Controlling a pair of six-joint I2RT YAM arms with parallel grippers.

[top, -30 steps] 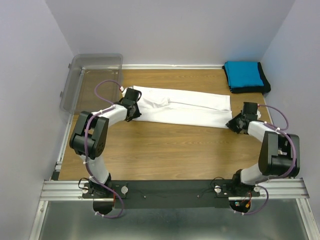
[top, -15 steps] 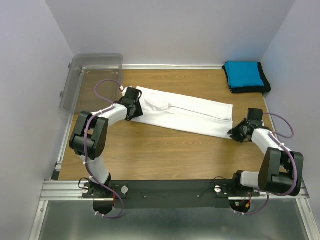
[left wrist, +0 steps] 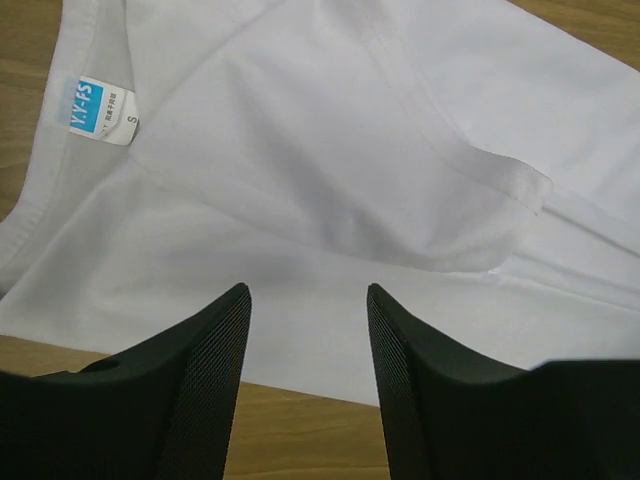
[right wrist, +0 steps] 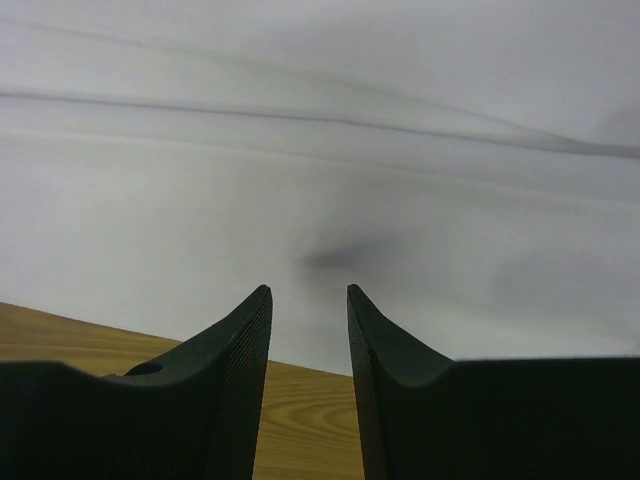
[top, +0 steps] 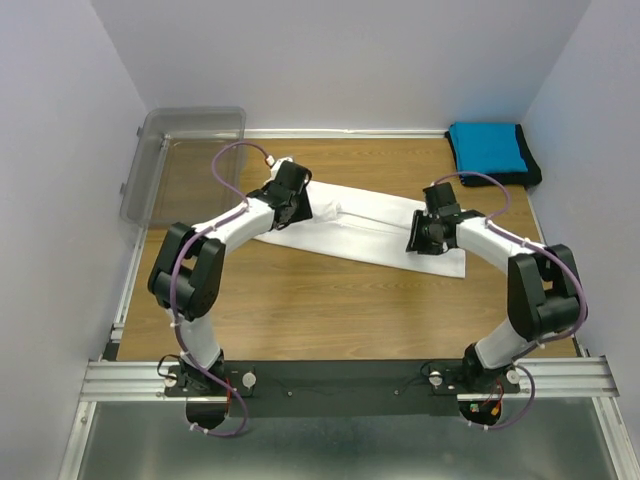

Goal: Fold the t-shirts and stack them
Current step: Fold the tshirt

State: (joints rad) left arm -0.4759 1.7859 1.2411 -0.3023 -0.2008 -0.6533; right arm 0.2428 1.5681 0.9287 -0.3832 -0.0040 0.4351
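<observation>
The white t-shirt (top: 362,228) lies as a long folded strip slanting across the middle of the table (top: 330,310). My left gripper (top: 293,203) hovers open and empty over its left end. In the left wrist view (left wrist: 308,300) the shirt (left wrist: 330,150) and its blue neck label (left wrist: 103,110) lie beneath. My right gripper (top: 420,238) is open and empty over the shirt's right part. In the right wrist view (right wrist: 308,295) white cloth (right wrist: 330,160) fills most of the frame, with bare wood along the lower edge. The bright blue t-shirt (top: 487,148) lies folded on the black t-shirt (top: 530,177) at the back right corner.
A clear plastic bin (top: 185,160) stands at the back left against the wall. Walls close in the table on the left, back and right. Bare wood lies between the shirt and the arm bases.
Both arms have swung inward from the shirt's two ends and now sit over it. The shirt's right end slid toward the near side before that and now lies still.
</observation>
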